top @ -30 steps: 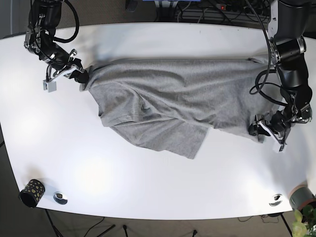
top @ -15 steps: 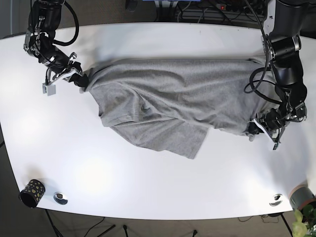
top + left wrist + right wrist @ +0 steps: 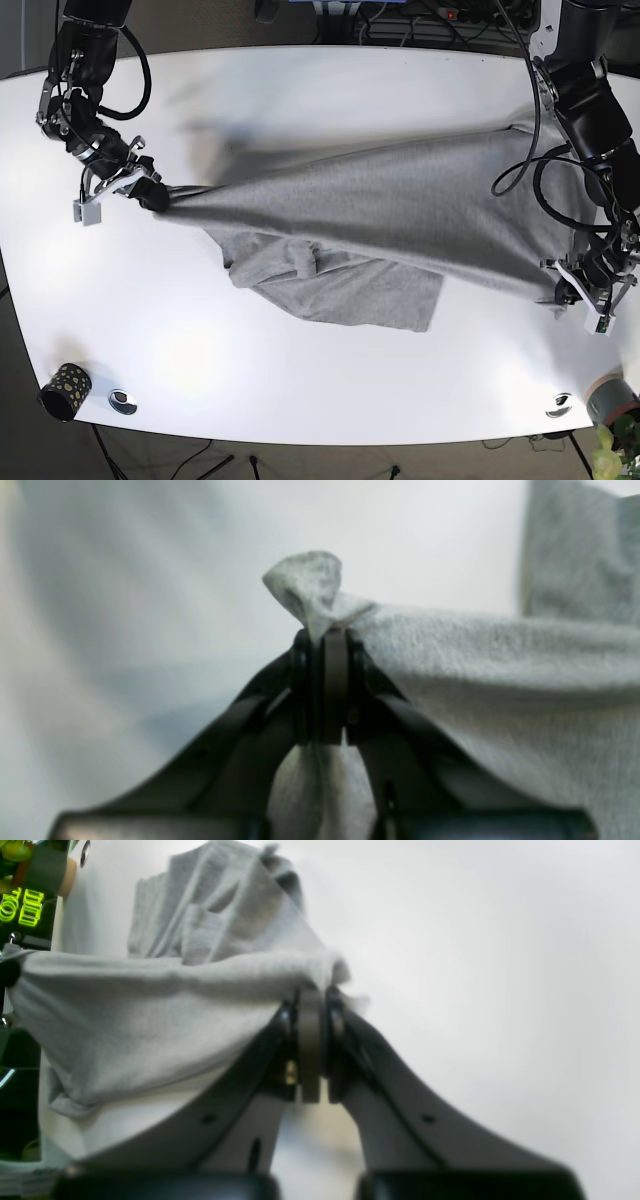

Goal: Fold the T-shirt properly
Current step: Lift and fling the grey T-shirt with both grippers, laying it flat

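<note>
A grey cotton T-shirt [image 3: 400,215] hangs stretched between two black robot grippers above a white rectangular table [image 3: 300,90]. The left gripper [image 3: 322,645] is pressed together on a bunched corner of the fabric, a small tuft poking out past its fingertips [image 3: 335,680] while the cloth drapes away to its right side. The right gripper [image 3: 312,1000] likewise pinches a hem edge, with the fabric spreading off to its left in soft folds. In the base view the left gripper [image 3: 585,295] holds one end of the shirt and the right gripper [image 3: 150,195] the opposite end; between them the shirt's upper edge runs taut, and its lower part lies crumpled on the tabletop below that line.
</note>
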